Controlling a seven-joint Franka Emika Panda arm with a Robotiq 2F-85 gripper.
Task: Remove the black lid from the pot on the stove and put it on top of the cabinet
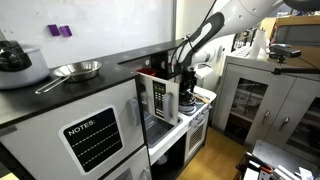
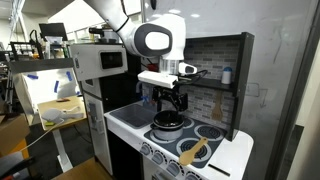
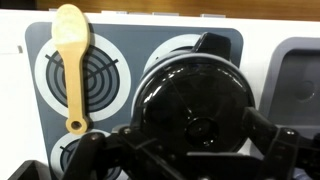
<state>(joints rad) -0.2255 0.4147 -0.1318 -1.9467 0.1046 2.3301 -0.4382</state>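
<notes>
My gripper [image 2: 168,104] hangs spread wide just above the black lid [image 3: 195,95], mid-frame on the pot [image 2: 167,131] on the stove [image 2: 125,119]; if I close off-centre, the knob [image 3: 205,128] may slip free or the pot tip

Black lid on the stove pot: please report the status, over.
Pincer open, low over the small round black lid. Lid sits on the pot on the white stove, not lifted. Pale wooden spoon lies beside, apart.
</notes>
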